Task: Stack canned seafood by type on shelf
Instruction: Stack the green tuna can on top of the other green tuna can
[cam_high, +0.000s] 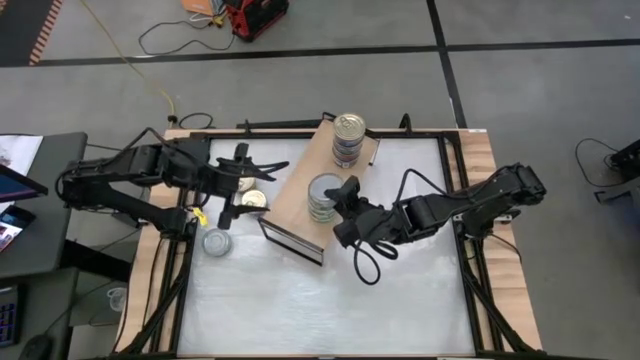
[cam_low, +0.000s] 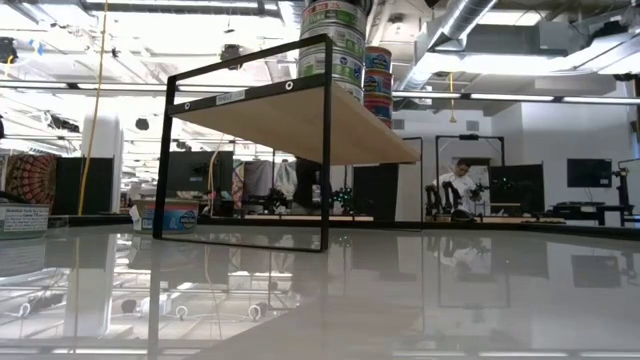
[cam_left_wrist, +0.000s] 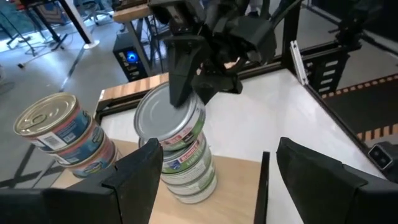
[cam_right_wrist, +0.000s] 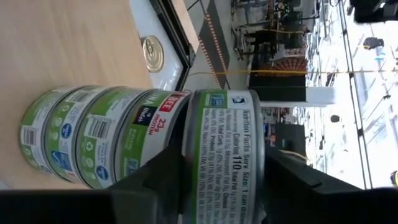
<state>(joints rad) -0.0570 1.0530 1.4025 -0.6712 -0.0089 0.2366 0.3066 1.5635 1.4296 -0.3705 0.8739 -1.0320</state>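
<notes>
Two stacks on shelf (cam_high: 300, 190); right gripper (cam_left_wrist: 193, 74) straddles top silver tin (cam_left_wrist: 169, 118), jaws half-open (grip unclear). Lift straight, don't nudge stack. Left gripper (cam_high: 232, 182) beside shelf, wide, empty.

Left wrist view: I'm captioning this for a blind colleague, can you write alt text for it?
The right claw sits at the top tin of the green-label stack on the shelf, one finger over the silver lid. A shorter stack of gold-lidded, blue-label tins stands beside it. The left claw frames the foreground, open and empty.
</notes>
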